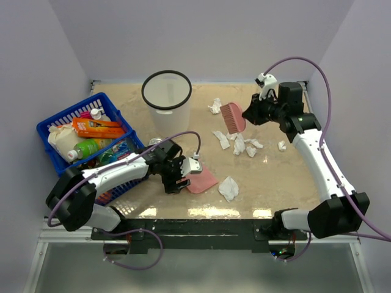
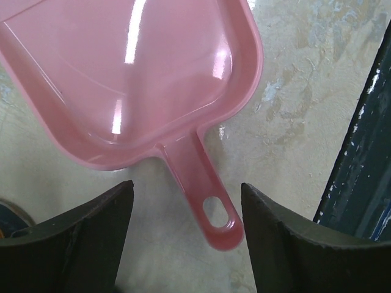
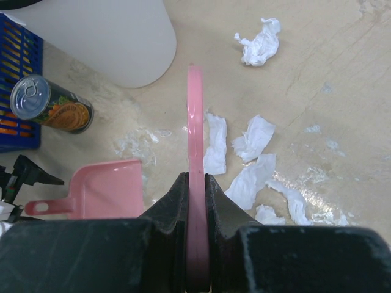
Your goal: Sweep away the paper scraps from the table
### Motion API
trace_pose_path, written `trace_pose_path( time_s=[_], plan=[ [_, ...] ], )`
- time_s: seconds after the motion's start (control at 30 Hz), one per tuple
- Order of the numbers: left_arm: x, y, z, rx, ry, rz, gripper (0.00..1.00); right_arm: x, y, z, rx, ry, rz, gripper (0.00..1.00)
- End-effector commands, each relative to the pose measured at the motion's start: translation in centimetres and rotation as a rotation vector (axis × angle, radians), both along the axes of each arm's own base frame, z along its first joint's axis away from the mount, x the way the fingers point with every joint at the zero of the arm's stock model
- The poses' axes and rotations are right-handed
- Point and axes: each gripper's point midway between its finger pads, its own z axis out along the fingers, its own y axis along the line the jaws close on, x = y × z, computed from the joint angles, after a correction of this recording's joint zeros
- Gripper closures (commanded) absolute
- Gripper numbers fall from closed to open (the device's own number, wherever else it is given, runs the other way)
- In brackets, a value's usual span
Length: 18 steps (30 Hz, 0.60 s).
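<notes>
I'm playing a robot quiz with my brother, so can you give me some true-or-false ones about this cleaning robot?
1. The right tool is shut on the pink brush. True.
2. The left tool is squeezing the dustpan by its handle. False: it is open, with a finger on either side of the handle and not closed on it.
3. The paper scraps are already in the dustpan. False: the dustpan is empty, and the scraps lie on the table.
4. A can sits on the table near the white bin. True.
</notes>
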Motion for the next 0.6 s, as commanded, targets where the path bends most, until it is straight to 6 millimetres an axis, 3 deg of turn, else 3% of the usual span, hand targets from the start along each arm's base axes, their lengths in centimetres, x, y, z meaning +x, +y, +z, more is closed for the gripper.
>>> trace_pose_path(
  time_s=[0.0,0.23,0.57],
  plan=[
    [0.6,-0.9,-0.6,-0.016,-0.003,0.025,0.27,0.2,0.0,1.7,0.031,-0.059,-0.021,1.0],
    [1.4,-0.5,-1.1,0.014,-0.039,0.085,0.34,0.2,-0.6,1.6,0.01,-0.082,-0.039,1.0],
    [1.2,0.5,-3.0,0.082,-0.017,0.072,0.42,-1.7,-1.7,0.9,-0.08,-0.09,-0.018,1.0]
  ],
)
